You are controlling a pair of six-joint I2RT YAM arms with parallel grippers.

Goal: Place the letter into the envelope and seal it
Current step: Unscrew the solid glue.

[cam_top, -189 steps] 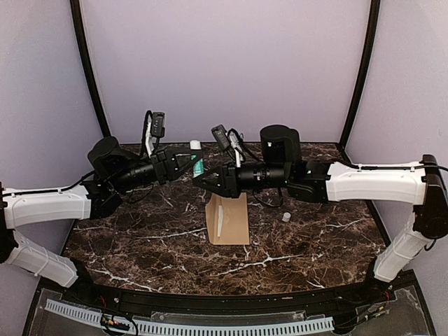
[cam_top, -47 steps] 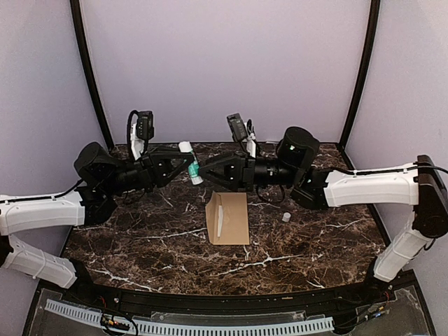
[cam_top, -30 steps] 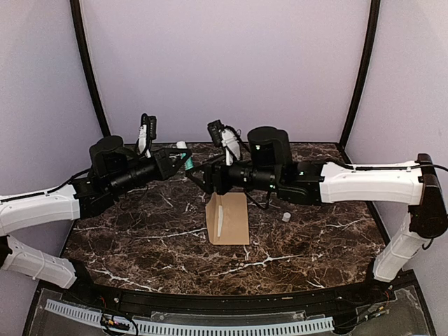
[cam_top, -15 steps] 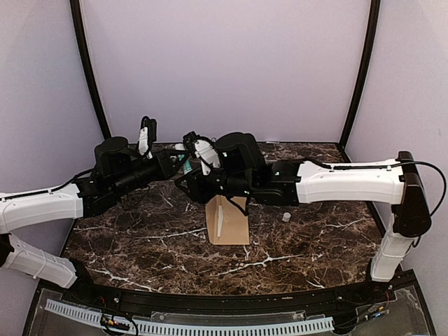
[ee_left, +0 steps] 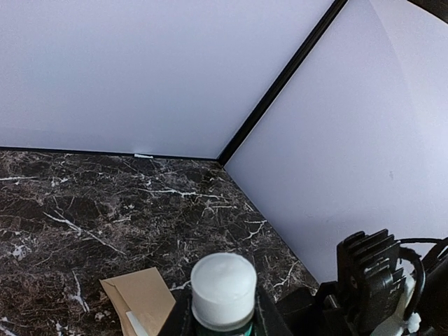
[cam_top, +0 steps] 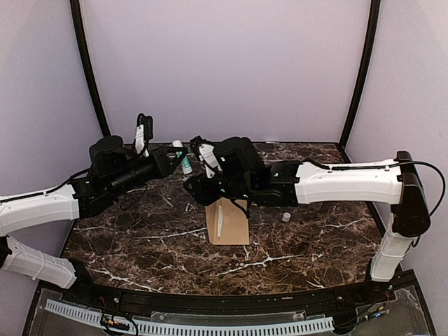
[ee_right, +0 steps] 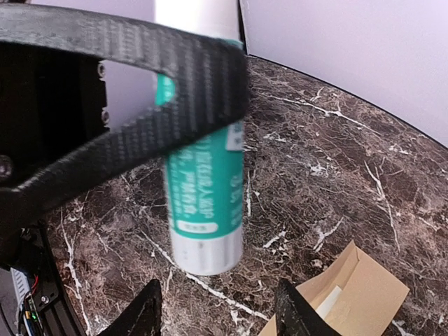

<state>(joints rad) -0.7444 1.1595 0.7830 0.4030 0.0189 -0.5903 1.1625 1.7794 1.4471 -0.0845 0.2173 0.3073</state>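
Currently the left gripper (cam_top: 176, 159) is holding a glue stick (cam_top: 185, 163) above the far part of the dark marble table (cam_top: 140, 238). Its jaws are pressing narrowly on the teal body of the stick. In the left wrist view the white end of the stick is pointing toward the camera, between the fingers.

The right gripper (ee_right: 220, 311) is reaching in from the right and sitting just short of the stick's lower end. Its jaws are standing apart and gripping nothing. In the right wrist view the two fingertips (ee_right: 150, 308) are flanking open space, with the round end of the stick just beyond them; I cannot tell whether there is contact. One black finger of the left gripper is crossing the stick's label in that view.

The envelope (cam_top: 228, 220) is lying flat on the table, near the middle, below and slightly right of the two grippers. Neither gripper is touching it. A pale strip (cam_top: 219, 220) is showing along it near its left edge.

A small white cap (cam_top: 286, 217) is sitting on the table to the right of the envelope, apart from it.
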